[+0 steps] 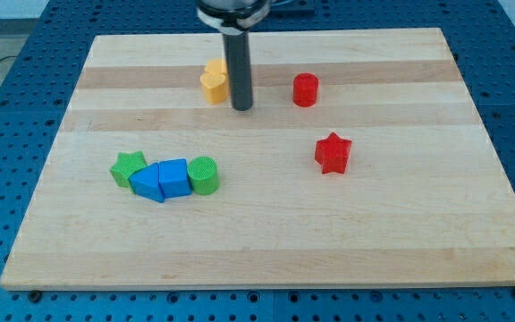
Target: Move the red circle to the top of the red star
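The red circle (305, 89) stands on the wooden board in the upper middle of the view. The red star (333, 153) lies below it and a little to the right, apart from it. My tip (241, 108) rests on the board to the left of the red circle, with a clear gap between them. It is right beside the yellow blocks (214, 81), at their right edge.
A green star (127, 167), two blue blocks (163, 181) and a green circle (205, 175) lie in a row at the lower left. The wooden board (266, 250) sits on a blue perforated table.
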You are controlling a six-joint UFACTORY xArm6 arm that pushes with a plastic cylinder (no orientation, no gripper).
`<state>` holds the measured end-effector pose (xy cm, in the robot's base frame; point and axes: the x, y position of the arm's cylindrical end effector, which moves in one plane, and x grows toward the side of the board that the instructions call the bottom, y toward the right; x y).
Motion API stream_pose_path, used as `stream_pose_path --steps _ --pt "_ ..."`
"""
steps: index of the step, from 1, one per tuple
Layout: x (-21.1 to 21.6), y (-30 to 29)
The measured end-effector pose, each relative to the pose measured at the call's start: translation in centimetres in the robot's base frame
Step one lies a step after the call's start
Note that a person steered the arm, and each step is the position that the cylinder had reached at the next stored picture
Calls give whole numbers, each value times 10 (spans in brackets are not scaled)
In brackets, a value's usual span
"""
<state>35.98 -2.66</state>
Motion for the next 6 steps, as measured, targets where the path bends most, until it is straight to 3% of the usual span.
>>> stream_pose_path --steps 3,5,6 --pt "-53 63" --pt "13 150" --pt "-1 150"
